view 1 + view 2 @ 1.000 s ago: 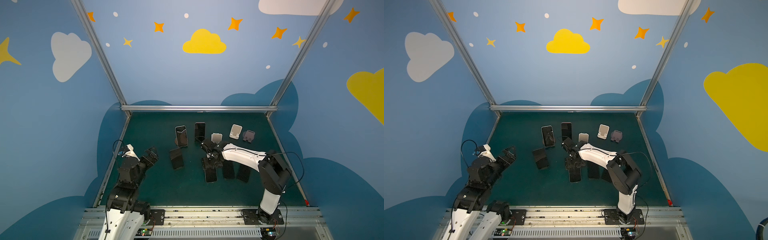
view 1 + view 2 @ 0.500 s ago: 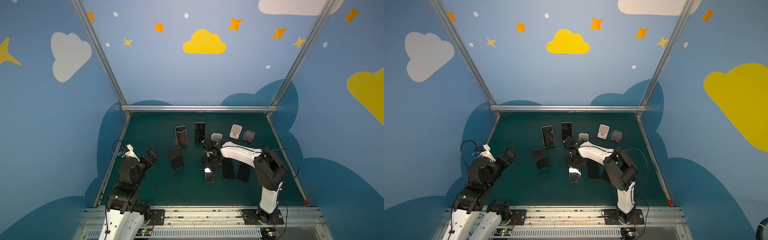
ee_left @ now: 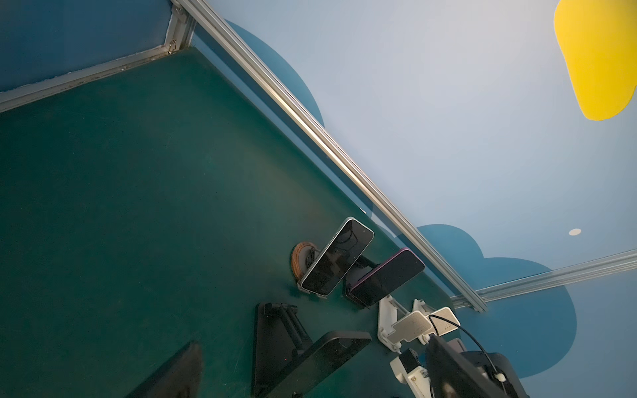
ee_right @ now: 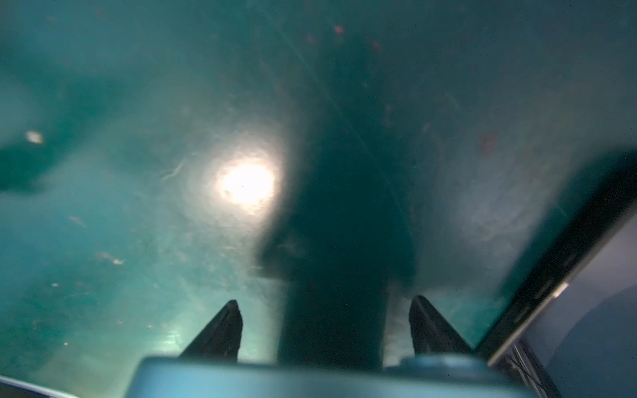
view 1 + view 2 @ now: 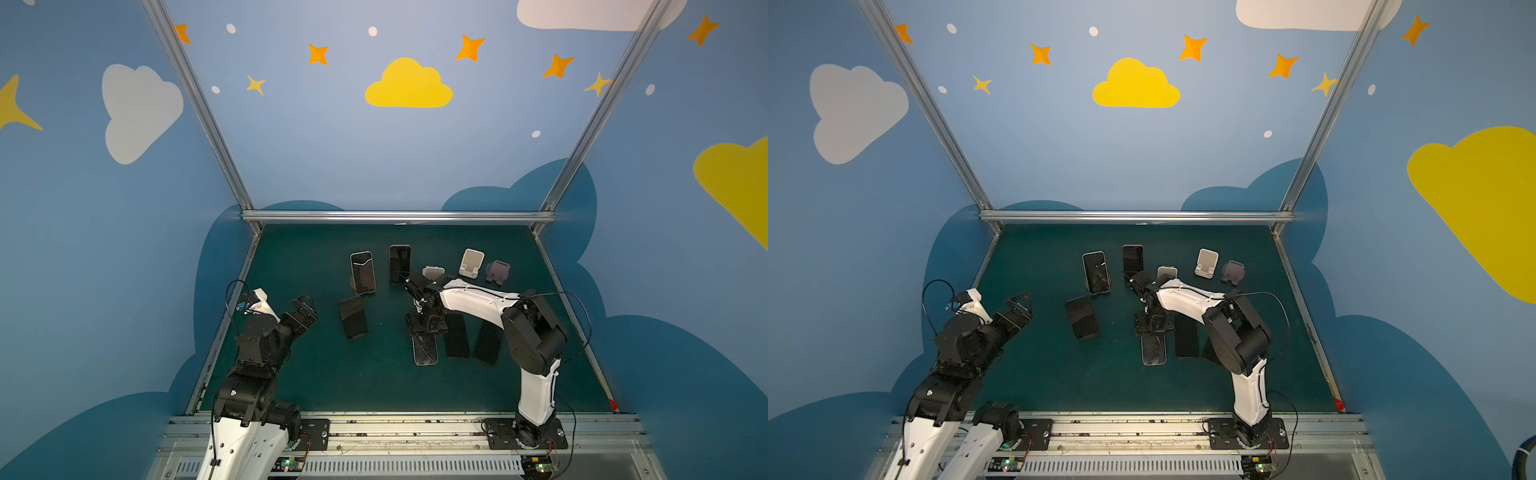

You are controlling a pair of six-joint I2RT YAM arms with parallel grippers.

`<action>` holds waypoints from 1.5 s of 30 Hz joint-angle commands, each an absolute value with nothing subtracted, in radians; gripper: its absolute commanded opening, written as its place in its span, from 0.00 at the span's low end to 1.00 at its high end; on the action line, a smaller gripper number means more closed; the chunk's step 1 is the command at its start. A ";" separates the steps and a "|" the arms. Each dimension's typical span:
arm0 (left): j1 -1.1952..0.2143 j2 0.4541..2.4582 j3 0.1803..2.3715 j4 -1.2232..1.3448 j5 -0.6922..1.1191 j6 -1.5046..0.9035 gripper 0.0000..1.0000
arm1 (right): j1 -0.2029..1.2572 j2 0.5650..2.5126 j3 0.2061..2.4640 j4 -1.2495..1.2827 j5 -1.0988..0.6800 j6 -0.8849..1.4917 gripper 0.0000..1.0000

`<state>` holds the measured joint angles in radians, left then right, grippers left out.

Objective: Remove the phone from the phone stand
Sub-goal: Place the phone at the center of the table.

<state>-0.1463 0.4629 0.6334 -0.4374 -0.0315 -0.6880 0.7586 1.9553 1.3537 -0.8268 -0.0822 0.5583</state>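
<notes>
Cataloguing phones and stands on the dark green mat (image 5: 332,382), near edge to far.
Black glass-faced phone (image 5: 424,352) lay flat on the mat, just beside a second flat black phone (image 5: 456,341). Right gripper (image 5: 428,328) stood over the first phone's far end, fingers (image 4: 225,324) apart with only mat between them. Left gripper (image 5: 306,306) hung raised at the left side, jaws wide apart. Farther back, a white phone stand (image 5: 433,272) stood behind the right gripper; a silver-edged phone (image 5: 362,272) and a pink-edged phone (image 5: 400,264) stood propped upright side by side.
</notes>
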 commanded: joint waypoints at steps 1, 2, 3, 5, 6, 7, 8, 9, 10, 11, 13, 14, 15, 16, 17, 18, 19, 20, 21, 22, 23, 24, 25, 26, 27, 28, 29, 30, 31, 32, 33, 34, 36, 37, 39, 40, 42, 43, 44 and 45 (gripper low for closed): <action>-0.147 0.459 0.627 -0.433 -0.029 -0.681 1.00 | 0.743 1.998 1.375 -0.871 -0.067 0.522 0.72; -0.148 0.459 0.627 -0.434 -0.029 -0.681 1.00 | 0.740 2.008 1.385 -0.879 -0.066 0.517 0.73; -0.148 0.459 0.627 -0.434 -0.028 -0.681 1.00 | 0.739 2.019 1.396 -0.887 -0.062 0.515 0.73; -0.148 0.457 0.627 -0.435 -0.028 -0.681 1.00 | 0.737 2.040 1.417 -0.902 -0.059 0.511 0.73; -0.148 0.455 0.627 -0.434 -0.029 -0.681 1.00 | 0.737 2.050 1.426 -0.908 -0.053 0.509 0.74; -0.148 0.455 0.627 -0.434 -0.029 -0.681 1.00 | 0.737 2.059 1.436 -0.915 -0.049 0.509 0.75; -0.147 0.455 0.627 -0.434 -0.030 -0.681 1.00 | 0.735 2.069 1.445 -0.923 -0.046 0.509 0.75; -0.149 0.457 0.627 -0.434 -0.029 -0.681 1.00 | 0.736 2.074 1.449 -0.926 -0.046 0.508 0.76; -0.147 0.460 0.627 -0.433 -0.029 -0.681 1.00 | 0.736 2.078 1.451 -0.927 -0.041 0.508 0.77; -0.147 0.462 0.627 -0.433 -0.029 -0.681 1.00 | 0.736 2.083 1.453 -0.928 -0.033 0.511 0.78; -0.147 0.464 0.627 -0.433 -0.029 -0.683 1.00 | 0.738 2.093 1.458 -0.931 -0.031 0.511 0.79; -0.148 0.465 0.627 -0.431 -0.029 -0.683 1.00 | 0.736 2.101 1.461 -0.932 -0.026 0.511 0.79; -0.148 0.463 0.627 -0.431 -0.029 -0.684 1.00 | 0.735 2.108 1.466 -0.935 -0.018 0.515 0.79; -0.148 0.462 0.627 -0.431 -0.030 -0.684 1.00 | 0.736 2.116 1.471 -0.938 -0.008 0.518 0.80; -0.148 0.462 0.627 -0.431 -0.031 -0.684 1.00 | 0.738 2.123 1.479 -0.940 0.006 0.524 0.80; -0.147 0.461 0.627 -0.432 -0.032 -0.683 1.00 | 0.739 2.128 1.483 -0.939 0.013 0.529 0.80; -0.147 0.460 0.627 -0.433 -0.033 -0.682 1.00 | 0.741 2.131 1.483 -0.936 0.014 0.533 0.80; -0.147 0.460 0.627 -0.434 -0.035 -0.681 1.00 | 0.742 2.132 1.482 -0.933 0.014 0.535 0.80; -0.148 0.460 0.628 -0.434 -0.038 -0.681 1.00 | 0.744 2.132 1.486 -0.935 0.018 0.537 0.80; -0.149 0.460 0.629 -0.436 -0.038 -0.680 1.00 | 0.745 2.130 1.491 -0.942 0.022 0.537 0.79; -0.147 0.462 0.628 -0.436 -0.039 -0.679 1.00 | 0.746 2.124 1.497 -0.951 0.030 0.537 0.80; -0.147 0.462 0.629 -0.437 -0.037 -0.680 1.00 | 0.746 2.117 1.503 -0.960 0.040 0.535 0.80; -0.148 0.462 0.629 -0.437 -0.037 -0.680 1.00 | 0.747 2.103 1.510 -0.970 0.052 0.533 0.80; -0.147 0.462 0.629 -0.437 -0.037 -0.680 1.00 | 0.745 2.087 1.516 -0.980 0.062 0.532 0.81; -0.148 0.461 0.629 -0.436 -0.037 -0.680 1.00 | 0.745 2.069 1.523 -0.988 0.072 0.531 0.81; -0.148 0.462 0.629 -0.436 -0.038 -0.679 1.00 | 0.745 2.047 1.531 -1.002 0.083 0.529 0.82; -0.148 0.462 0.629 -0.436 -0.038 -0.679 1.00 | 0.744 2.024 1.541 -1.013 0.094 0.527 0.83; -0.147 0.460 0.629 -0.437 -0.038 -0.678 1.00 | 0.744 2.004 1.549 -1.025 0.103 0.525 0.84; -0.148 0.460 0.629 -0.437 -0.038 -0.679 1.00 | 0.744 1.980 1.562 -1.036 0.115 0.522 0.85; -0.148 0.461 0.629 -0.438 -0.038 -0.680 1.00 | 0.744 1.957 1.572 -1.042 0.123 0.516 0.86; -0.147 0.460 0.629 -0.437 -0.038 -0.679 1.00 | 0.742 1.942 1.580 -1.044 0.126 0.513 0.87; -0.148 0.461 0.629 -0.436 -0.039 -0.679 1.00 | 0.740 1.930 1.593 -1.050 0.122 0.509 0.87; -0.147 0.462 0.629 -0.438 -0.038 -0.679 1.00 | 0.735 1.926 1.618 -1.063 0.122 0.498 0.87; -0.147 0.462 0.630 -0.439 -0.038 -0.679 1.00 | 0.732 1.927 1.636 -1.078 0.136 0.494 0.87; -0.148 0.460 0.630 -0.442 -0.038 -0.679 1.00 | 0.721 1.923 1.665 -1.085 0.180 0.485 0.87; -0.148 0.458 0.630 -0.440 -0.038 -0.679 1.00 | 0.708 1.918 1.683 -1.085 0.200 0.486 0.87; -0.147 0.456 0.630 -0.439 -0.038 -0.679 1.00 | 0.678 1.916 1.709 -1.067 0.249 0.502 0.87; -0.148 0.455 0.629 -0.439 -0.037 -0.679 1.00 | 0.661 1.917 1.715 -1.052 0.284 0.528 0.87; -0.147 0.456 0.630 -0.439 -0.037 -0.679 1.00 | 0.646 1.922 1.718 -1.036 0.300 0.551 0.87; -0.148 0.456 0.629 -0.440 -0.037 -0.679 1.00 | 0.631 1.923 1.712 -1.002 0.305 0.567 0.87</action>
